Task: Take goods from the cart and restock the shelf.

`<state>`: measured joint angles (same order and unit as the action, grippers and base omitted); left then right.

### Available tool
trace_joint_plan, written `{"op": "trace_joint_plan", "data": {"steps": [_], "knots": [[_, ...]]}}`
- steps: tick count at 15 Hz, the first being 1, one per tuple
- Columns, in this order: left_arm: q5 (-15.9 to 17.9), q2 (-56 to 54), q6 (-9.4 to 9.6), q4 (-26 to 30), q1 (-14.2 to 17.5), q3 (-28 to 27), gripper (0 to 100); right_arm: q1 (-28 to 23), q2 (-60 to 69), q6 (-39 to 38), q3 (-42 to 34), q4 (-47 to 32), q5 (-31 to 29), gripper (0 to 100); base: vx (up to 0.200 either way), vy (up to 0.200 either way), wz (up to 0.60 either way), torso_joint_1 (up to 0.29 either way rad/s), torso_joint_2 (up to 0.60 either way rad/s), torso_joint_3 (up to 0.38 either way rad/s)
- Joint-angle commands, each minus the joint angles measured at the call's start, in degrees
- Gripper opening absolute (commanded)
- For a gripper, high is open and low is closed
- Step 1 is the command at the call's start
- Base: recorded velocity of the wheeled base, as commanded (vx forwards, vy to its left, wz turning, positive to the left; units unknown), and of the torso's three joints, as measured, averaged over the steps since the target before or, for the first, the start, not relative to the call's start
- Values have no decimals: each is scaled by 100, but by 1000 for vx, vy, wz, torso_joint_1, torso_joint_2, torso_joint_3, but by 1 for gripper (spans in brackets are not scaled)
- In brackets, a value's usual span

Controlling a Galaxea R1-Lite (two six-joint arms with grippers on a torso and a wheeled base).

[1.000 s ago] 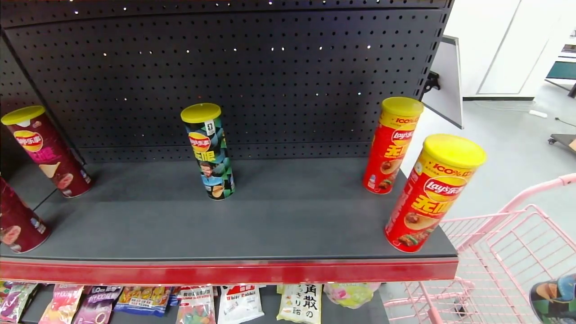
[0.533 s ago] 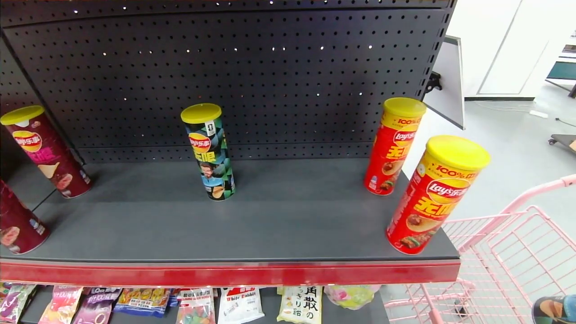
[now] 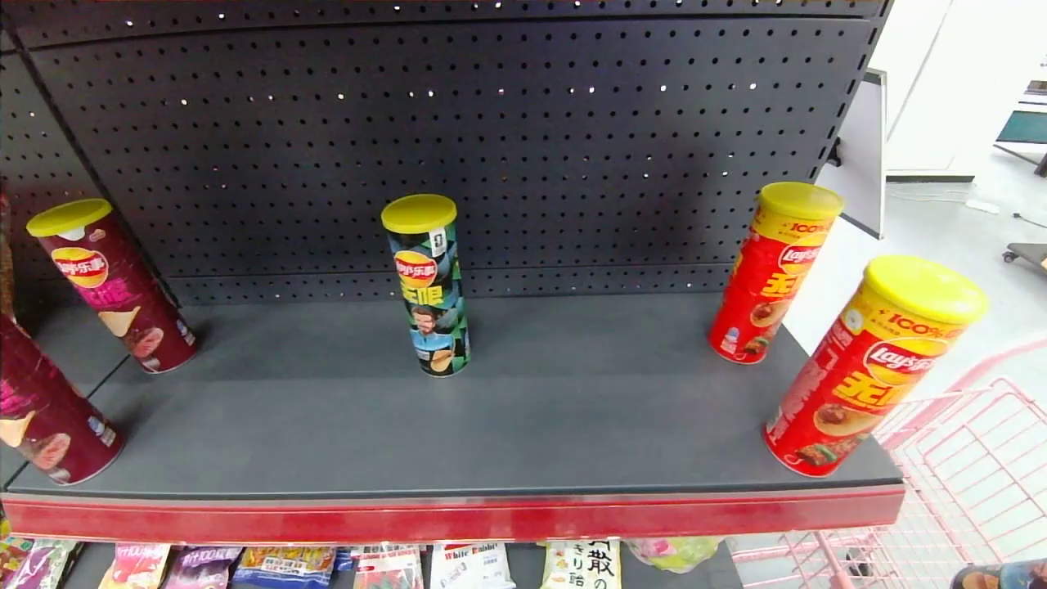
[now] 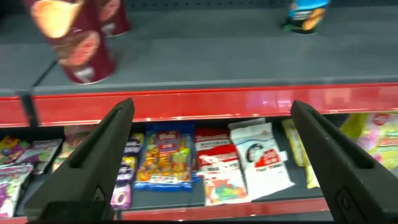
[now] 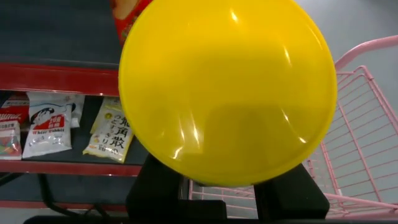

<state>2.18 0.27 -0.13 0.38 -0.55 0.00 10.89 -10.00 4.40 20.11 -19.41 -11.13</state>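
Note:
A dark shelf board [image 3: 491, 409] with a red front strip carries one green-black chip can [image 3: 427, 286] at mid-back. Two red cans [image 3: 773, 274] [image 3: 875, 368] stand at its right end, and two maroon cans [image 3: 110, 286] [image 3: 45, 409] at its left end. My right gripper [image 5: 227, 193] is shut on another chip can, whose yellow lid [image 5: 227, 87] faces the wrist camera. That can's green-black body [image 3: 998, 575] peeks in low at the right, over the pink cart [image 3: 981, 458]. My left gripper [image 4: 211, 162] hangs open and empty, in front of the shelf's red strip [image 4: 199, 102].
A black pegboard [image 3: 491, 147] backs the shelf. Snack bags [image 4: 217, 162] fill the lower shelf under the red strip. A wide bare stretch of board lies between the green-black can and the red cans. The shelf ends at the right beside open grey floor [image 3: 965, 245].
The head camera has moved, sliding the whole shelf scene to the right. The held can has sunk towards the bottom right corner of the head view.

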Motion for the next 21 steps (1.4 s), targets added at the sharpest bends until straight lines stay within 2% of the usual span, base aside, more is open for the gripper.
{"op": "trace_joint_plan", "data": {"steps": [1, 7, 16, 17, 19, 21], "knots": [[2, 0, -4, -3, 2, 0, 100, 1, -20, -1, -25, -2, 6, 0, 0, 200, 0, 2, -7, 2], [2, 0, -4, -3, 2, 0, 100, 1, -11, -1, -157, -2, -3, 0, 0, 200, 0, 0, 4, 3], [2, 105, 5, -3, -7, 0, 100, 1, 428, 35, -456, 42, 23, 0, 0, 0, 0, 0, 0, 0], [45, 105, 22, -3, -7, 0, 100, 1, 428, 43, -491, 60, 32, 0, 0, 0, 0, 0, 0, 0], [327, 96, 224, -3, -7, 0, 100, -8, 428, 43, -658, 77, 32, 0, 0, 0, 0, 0, 0, 0], [406, 96, 303, -3, -7, 0, 100, 1, 428, 43, -799, 51, 41, 0, 0, 0, 0, 0, 0, 0]]}}
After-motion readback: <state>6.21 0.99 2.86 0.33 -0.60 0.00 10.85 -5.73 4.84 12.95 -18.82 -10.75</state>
